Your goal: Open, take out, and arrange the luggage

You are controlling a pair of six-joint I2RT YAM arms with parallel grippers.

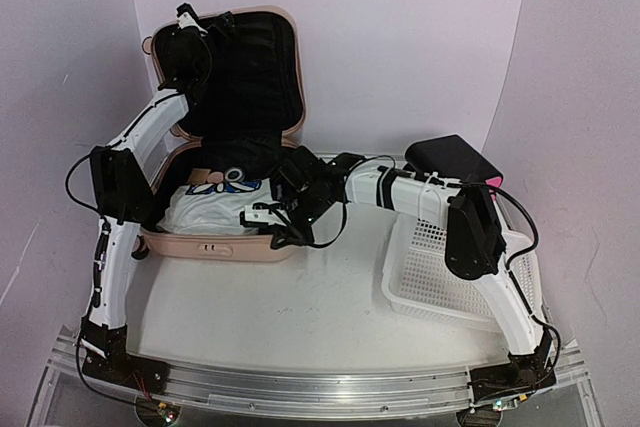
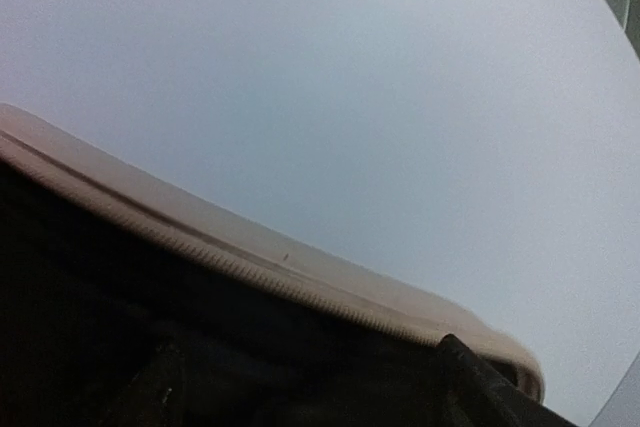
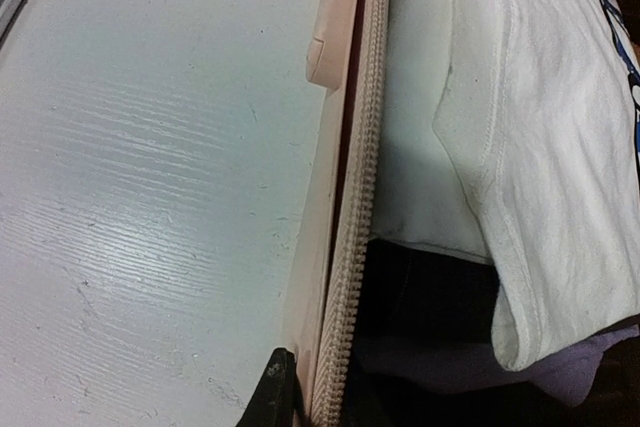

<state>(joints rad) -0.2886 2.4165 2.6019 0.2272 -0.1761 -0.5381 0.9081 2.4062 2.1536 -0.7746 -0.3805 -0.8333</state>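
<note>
The pale pink luggage (image 1: 220, 247) lies open at the left, its lid standing upright with black lining (image 1: 250, 67). A white printed shirt (image 1: 205, 209) fills the base. My left gripper (image 1: 188, 27) is at the lid's top left corner. In the left wrist view its dark fingers (image 2: 480, 377) sit wide apart against the lining under the lid's zip rim (image 2: 250, 267). My right gripper (image 1: 275, 217) is at the base's front right rim. In the right wrist view one finger (image 3: 272, 392) presses the outside of the pink wall (image 3: 310, 247). The other finger is hidden inside, below the shirt (image 3: 540, 147).
A white perforated basket (image 1: 440, 277) sits at the right under the right arm. A black-and-pink box (image 1: 455, 159) stands behind it. Bare white table (image 1: 300, 317) lies in front of the suitcase. Purple walls close in at the back and sides.
</note>
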